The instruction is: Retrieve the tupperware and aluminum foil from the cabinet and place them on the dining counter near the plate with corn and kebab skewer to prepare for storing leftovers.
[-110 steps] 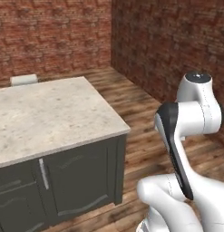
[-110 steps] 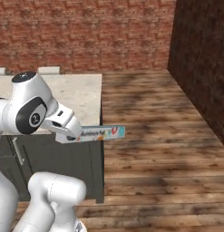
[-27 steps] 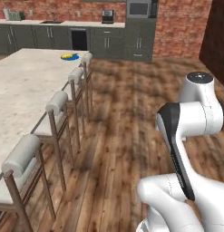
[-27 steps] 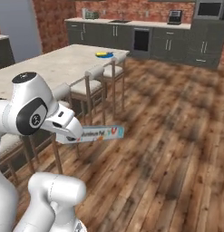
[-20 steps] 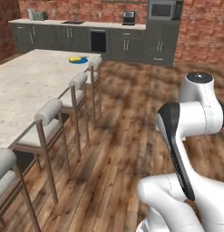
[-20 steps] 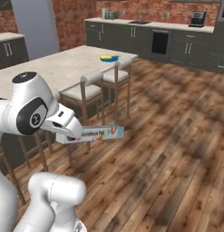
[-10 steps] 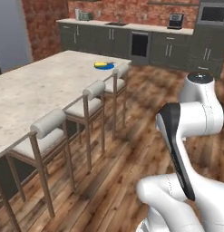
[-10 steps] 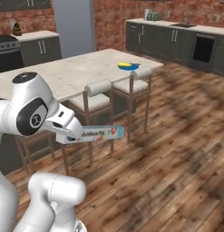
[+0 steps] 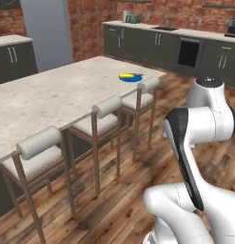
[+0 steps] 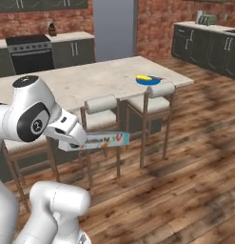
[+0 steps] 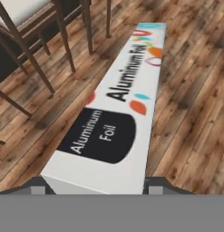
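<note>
white aluminum foil carton (image 10: 104, 140) sits clamped by one end in the tool (image 10: 75, 141), jutting level over the wood floor (image 10: 185, 181). judged carried low for transit toward the dining bench (image 10: 100, 76), where the blue plate (image 10: 146, 79) waits.

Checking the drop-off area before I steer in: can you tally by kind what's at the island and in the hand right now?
Stools with white cushions: 3
Blue plates with food: 1
Aluminum foil cartons, held in the hand: 1
Total: 5
</note>
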